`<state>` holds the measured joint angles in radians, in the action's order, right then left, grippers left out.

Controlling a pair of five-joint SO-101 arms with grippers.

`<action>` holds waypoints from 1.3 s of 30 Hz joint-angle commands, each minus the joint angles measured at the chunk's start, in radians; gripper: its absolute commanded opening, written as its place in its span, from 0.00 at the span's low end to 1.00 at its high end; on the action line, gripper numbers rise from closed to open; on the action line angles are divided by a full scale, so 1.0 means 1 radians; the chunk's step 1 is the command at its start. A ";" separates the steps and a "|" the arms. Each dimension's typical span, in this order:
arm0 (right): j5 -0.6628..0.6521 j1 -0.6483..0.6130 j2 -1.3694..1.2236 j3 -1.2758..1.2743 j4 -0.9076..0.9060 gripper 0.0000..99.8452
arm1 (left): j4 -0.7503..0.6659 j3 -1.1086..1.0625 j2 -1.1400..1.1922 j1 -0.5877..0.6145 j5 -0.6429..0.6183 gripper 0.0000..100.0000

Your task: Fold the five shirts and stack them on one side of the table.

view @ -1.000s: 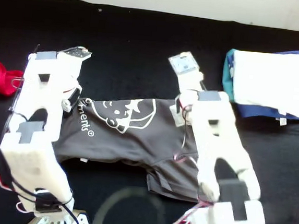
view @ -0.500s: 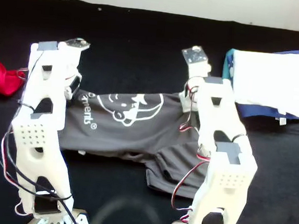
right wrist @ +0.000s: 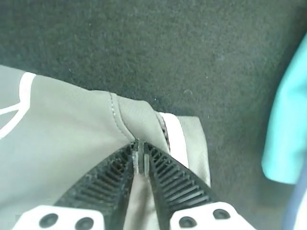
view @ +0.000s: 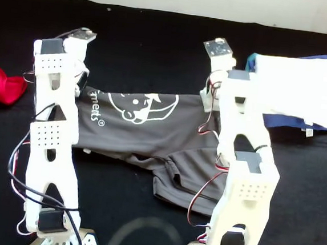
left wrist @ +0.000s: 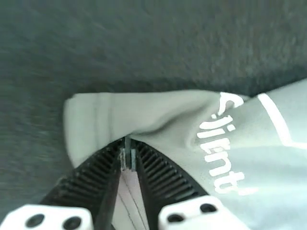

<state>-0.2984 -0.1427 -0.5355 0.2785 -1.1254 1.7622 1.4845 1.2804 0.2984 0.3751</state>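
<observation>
On the grey shirt [view: 150, 138]: white lettering [left wrist: 221, 143] beside a white cartoon graphic [view: 142, 106]. Lettering partly hidden; no whole word legible.

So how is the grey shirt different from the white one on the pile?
The grey shirt lies spread out and rumpled; the white shirt is folded into a neat rectangle. The grey shirt has a white drawing; the white shirt looks plain. The left pincer and right pincer each pinch an edge of the grey shirt; nothing holds the white shirt, resting on a blue shirt. Both sit over the black table.
</observation>
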 commanded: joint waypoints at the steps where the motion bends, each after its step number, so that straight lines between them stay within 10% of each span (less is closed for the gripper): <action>1: 0.095 -0.015 0.033 0.096 -0.045 0.01 | 0.011 0.059 -0.064 -0.004 -0.008 0.01; 21: 0.018 -0.142 0.820 -1.036 0.331 0.01 | 0.015 -0.395 -0.317 -0.044 -0.002 0.01; 39: -0.077 -0.349 1.017 -1.124 0.081 0.09 | -0.304 -1.636 -1.056 -0.054 0.029 0.01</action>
<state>-0.3705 -0.4496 0.4465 -0.8431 -1.0257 1.5367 0.0054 0.3598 0.2417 0.3951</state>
